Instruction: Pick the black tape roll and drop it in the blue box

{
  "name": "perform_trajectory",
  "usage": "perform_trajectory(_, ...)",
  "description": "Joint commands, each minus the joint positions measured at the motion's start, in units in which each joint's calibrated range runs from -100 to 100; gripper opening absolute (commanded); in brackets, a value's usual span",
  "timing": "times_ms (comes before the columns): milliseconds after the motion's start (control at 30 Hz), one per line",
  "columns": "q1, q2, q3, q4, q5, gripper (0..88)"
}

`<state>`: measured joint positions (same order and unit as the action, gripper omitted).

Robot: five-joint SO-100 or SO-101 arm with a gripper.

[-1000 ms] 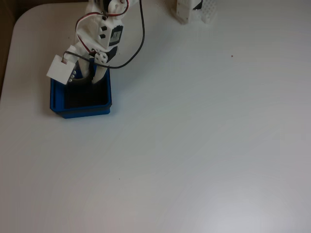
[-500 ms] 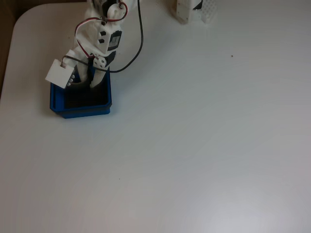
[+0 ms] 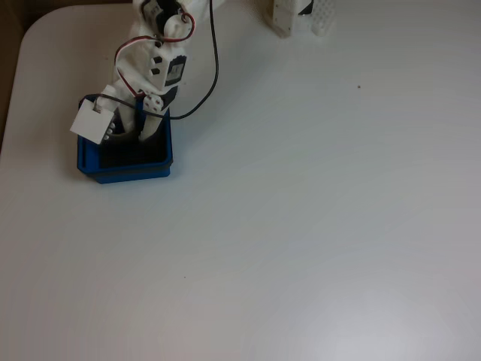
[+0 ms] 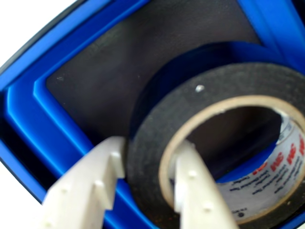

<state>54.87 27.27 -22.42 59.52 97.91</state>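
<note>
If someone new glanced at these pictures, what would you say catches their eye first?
In the wrist view, the black tape roll looms large, pinched through its wall by the tool, one white finger outside and one inside the pale core, just above the dark floor of the blue box. In the fixed view, that bright blue box stands out at the upper left of the pale table, with the white arm reaching down into it.
</note>
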Motion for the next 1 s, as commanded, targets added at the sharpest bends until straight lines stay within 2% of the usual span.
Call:
perform_trajectory(0, 0.67, -0.93, -3.72, -1.03, -0.19, 3.1)
perform_trajectory(267, 0.67, -0.84, -3.63, -0.78, -0.19, 9.9)
perform_trajectory(700, 0.67, -1.18, -3.10, -0.37, -0.19, 10.2)
perform_trajectory(967, 0.38, -5.36, 3.82, -0.45, -0.28, 10.2)
